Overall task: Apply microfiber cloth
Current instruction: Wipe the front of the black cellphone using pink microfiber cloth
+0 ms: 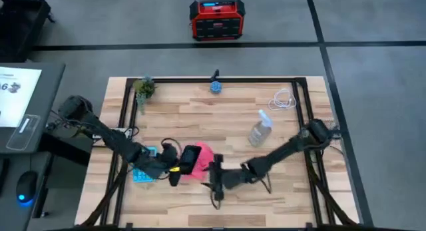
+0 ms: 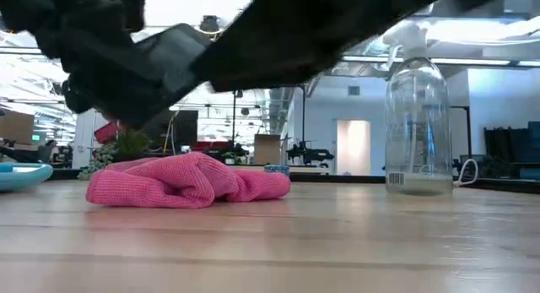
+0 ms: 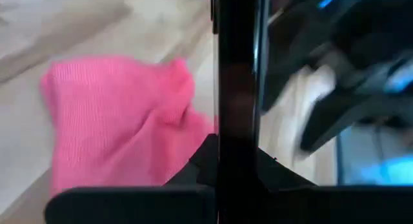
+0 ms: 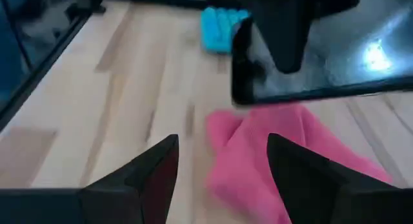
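Microfiber cloth (image 2: 187, 181): pink, ribbed knit, rumpled heap on the wood-plank table (image 1: 219, 111), front centre. My left gripper (image 1: 178, 166) is clamped on the glossy black phone (image 4: 322, 59), held just above the cloth. My right gripper (image 4: 219, 162) is beside the cloth, jaws apart. Only the low view shows the gap between phone and cloth.
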Controlling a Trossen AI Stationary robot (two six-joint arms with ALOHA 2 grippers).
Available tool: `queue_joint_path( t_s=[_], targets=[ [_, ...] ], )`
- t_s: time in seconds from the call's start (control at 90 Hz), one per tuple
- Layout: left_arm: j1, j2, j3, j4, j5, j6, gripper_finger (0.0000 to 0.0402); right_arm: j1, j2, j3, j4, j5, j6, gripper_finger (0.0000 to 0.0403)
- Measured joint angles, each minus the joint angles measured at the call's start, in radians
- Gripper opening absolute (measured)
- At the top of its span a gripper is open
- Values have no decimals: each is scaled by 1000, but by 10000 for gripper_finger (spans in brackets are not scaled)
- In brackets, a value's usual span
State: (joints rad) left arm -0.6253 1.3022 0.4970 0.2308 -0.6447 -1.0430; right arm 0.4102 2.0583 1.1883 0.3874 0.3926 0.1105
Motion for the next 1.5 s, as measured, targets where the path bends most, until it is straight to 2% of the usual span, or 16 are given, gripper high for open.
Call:
queue_joint_path(
  t_s=[0.078,0.211,0.344,0.422,0.533,0.578,0.622,0.744,0.833,0.922,0.989,1.078,1.211,1.267,1.356,1.5],
  targets=[
    [-36,7,-55,83,-68,-22,4,-40,49,0,59,-50,-3,221],
    [-80,13,-92,102,-173,-65,4,-94,111,44,39,-56,40,221],
    [-100,11,-104,105,-206,-80,4,-129,184,88,-37,-89,103,212],
    [-108,11,-104,116,-210,-80,4,-130,195,106,-57,-91,118,178],
    [-121,11,-104,129,-211,-80,4,-111,170,117,-140,-68,115,83],
    [-127,11,-104,130,-218,-80,4,-97,150,117,-194,-44,109,40],
    [-134,11,-104,130,-230,-85,4,-78,120,115,-264,6,108,18],
    [-141,11,-104,129,-278,-116,4,-11,24,111,-439,220,193,13],
    [-140,11,-104,132,-318,-140,4,44,-63,112,-496,367,235,6],
    [-135,20,-104,163,-373,-144,4,93,-119,113,-447,473,198,4],
    [-127,39,-104,222,-417,-116,4,112,-130,113,-353,488,118,4],
    [-113,71,-104,342,-466,-39,4,112,-114,113,-195,473,-6,3],
    [-89,143,-103,587,-468,114,4,82,-52,114,-25,467,-131,2],
    [-82,175,-97,687,-456,176,4,69,-31,113,-4,457,-155,2],
    [-74,221,-76,777,-430,255,4,44,-11,113,26,377,-164,2],
    [-59,273,-26,805,-395,309,4,37,-9,113,20,348,-164,1]
  ],
)
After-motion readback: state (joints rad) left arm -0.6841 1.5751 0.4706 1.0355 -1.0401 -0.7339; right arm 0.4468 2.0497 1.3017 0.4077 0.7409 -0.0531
